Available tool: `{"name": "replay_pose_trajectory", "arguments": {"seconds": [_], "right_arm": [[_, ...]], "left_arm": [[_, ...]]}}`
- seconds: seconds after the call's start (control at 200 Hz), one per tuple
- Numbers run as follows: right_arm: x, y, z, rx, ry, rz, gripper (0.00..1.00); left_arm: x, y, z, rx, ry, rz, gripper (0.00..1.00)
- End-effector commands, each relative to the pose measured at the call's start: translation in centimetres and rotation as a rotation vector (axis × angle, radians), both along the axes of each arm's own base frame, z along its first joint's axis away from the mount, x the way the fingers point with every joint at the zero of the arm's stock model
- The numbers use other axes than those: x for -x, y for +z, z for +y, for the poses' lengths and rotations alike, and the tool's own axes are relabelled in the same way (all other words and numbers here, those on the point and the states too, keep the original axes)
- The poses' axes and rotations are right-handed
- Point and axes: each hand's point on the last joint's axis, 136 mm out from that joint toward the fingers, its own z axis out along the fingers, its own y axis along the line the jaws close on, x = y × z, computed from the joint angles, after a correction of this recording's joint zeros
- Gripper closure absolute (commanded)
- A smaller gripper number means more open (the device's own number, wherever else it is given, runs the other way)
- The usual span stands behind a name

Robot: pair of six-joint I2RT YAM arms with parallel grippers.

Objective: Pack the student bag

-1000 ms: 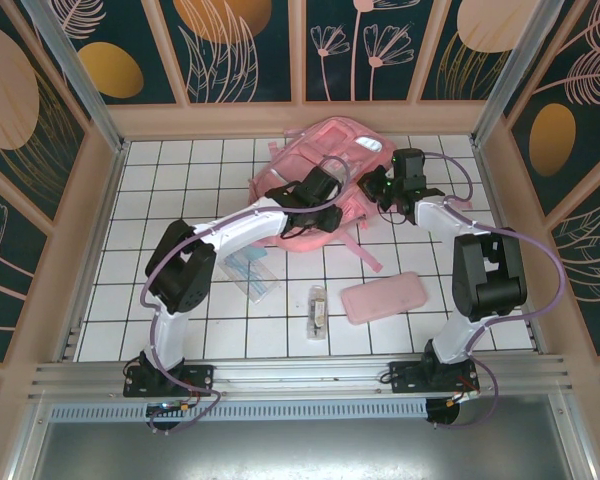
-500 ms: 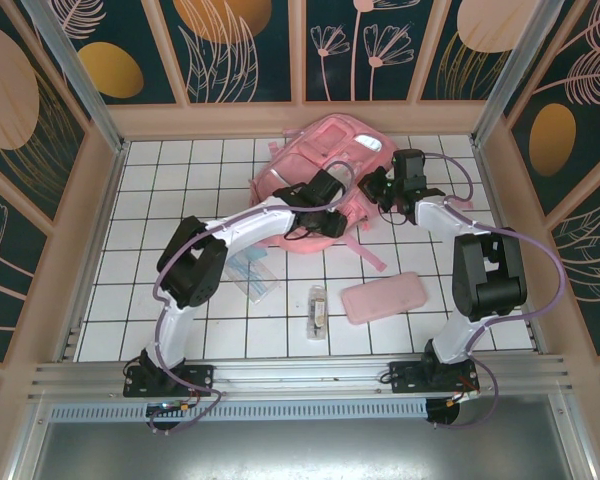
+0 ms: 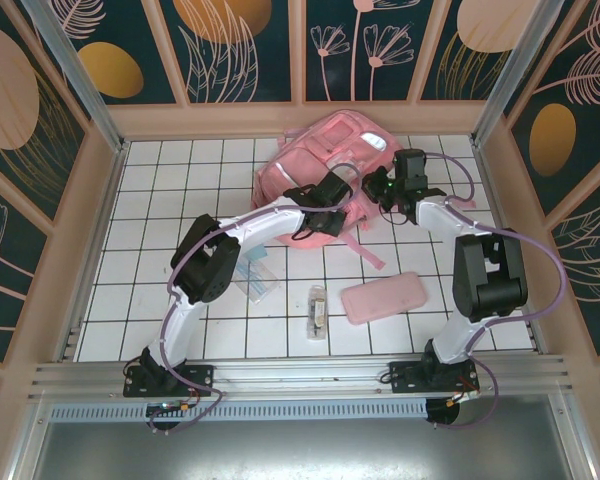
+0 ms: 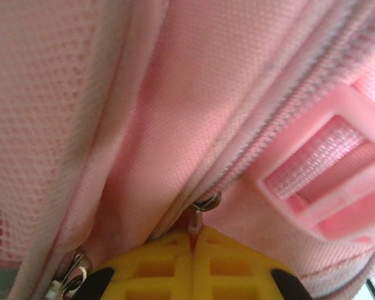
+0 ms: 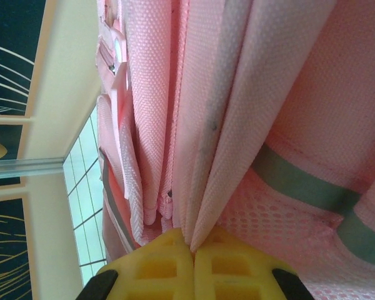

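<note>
Left pincer (image 4: 192,236) shut, yellow pads meeting on the small pull tab (image 4: 195,219) of a zip slider (image 4: 207,201) on the bag (image 4: 175,94). Zip teeth run up and right from the slider and look closed along the stretch seen. Pink buckle (image 4: 325,181) sits just right of the zip, mesh (image 4: 19,125) at left. A 2nd metal pull (image 4: 72,272) sits low left, untouched. Cannot tell which compartment this zip serves.

Right wrist view: right pincer (image 5: 192,240) shut too, pads clamped on a fold of pink bag fabric. Grey strip (image 5: 300,184) crosses the mesh just right of the grip. Bench tiles (image 5: 90,187) show past the bag at left. Fabric falls in pleats and nothing of the inside shows.

Top view: bag lies at the far middle of the bench, with both arms reaching to its near edge, 1 from each side. The tips are lost against dark wrist housings and pink cloth. On the near tiles, apart from the bag:
- pencil case (image 3: 383,297)
- a small wrapped item (image 3: 317,311) just left of it, too small to name
- a clear packet (image 3: 252,275) partly under the left arm

Judgement: early. 1 pincer braces the cloth and 1 has the pull. No opening is made yet, and 3 loose things are left to go in. Whether anything is inside already, cannot tell.
</note>
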Motion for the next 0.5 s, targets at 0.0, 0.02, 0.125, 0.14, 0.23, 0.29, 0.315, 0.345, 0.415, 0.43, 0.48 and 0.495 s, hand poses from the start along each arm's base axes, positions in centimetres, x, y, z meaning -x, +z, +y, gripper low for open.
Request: {"name": "replay_pose_trajectory", "arguments": {"seconds": [0.0,0.02,0.125,0.14,0.23,0.29,0.315,0.345,0.415,0.43,0.48,0.495], "right_arm": [[-1.1,9.5,-1.0,-0.022,0.001,-0.286,1.0],[-1.2,9.3,-1.3,-0.013,-0.006,-0.286,1.0],[-1.4,8.1,-3.0,0.019,-0.045,-0.268,1.0],[-1.4,8.1,-3.2,0.018,-0.047,-0.269,1.0],[-1.6,7.6,-4.2,0.045,-0.073,-0.268,1.0],[-1.8,7.4,-4.6,0.063,-0.082,-0.27,1.0],[-1.9,7.3,-4.8,0.068,-0.085,-0.271,1.0],[-2.0,7.2,-4.9,0.073,-0.086,-0.271,1.0],[-2.2,6.9,-5.0,0.072,-0.084,-0.268,1.0],[-2.2,6.9,-5.0,0.07,-0.083,-0.269,1.0],[-2.3,6.8,-4.9,0.069,-0.079,-0.27,1.0],[-2.3,6.7,-4.9,0.07,-0.078,-0.269,1.0]], "left_arm": [[-0.8,-2.9,3.9,-0.117,0.054,0.029,1.0],[-0.7,-2.8,4.1,-0.12,0.052,0.029,1.0],[0.2,-2.3,5.9,-0.137,0.031,0.049,1.0],[0.4,-2.2,6.3,-0.144,0.029,0.053,1.0],[1.5,-2.5,8.7,-0.2,0.018,0.089,1.0],[2.3,-2.8,10.0,-0.228,0.012,0.12,1.0],[2.6,-2.8,10.4,-0.231,0.01,0.133,1.0],[2.8,-2.8,10.9,-0.235,0.011,0.143,1.0],[3.0,-2.7,12.0,-0.25,0.024,0.146,1.0],[2.9,-2.6,12.2,-0.254,0.03,0.142,1.0],[2.6,-2.3,13.1,-0.268,0.051,0.133,1.0],[2.4,-2.2,13.3,-0.268,0.06,0.129,1.0]]}}
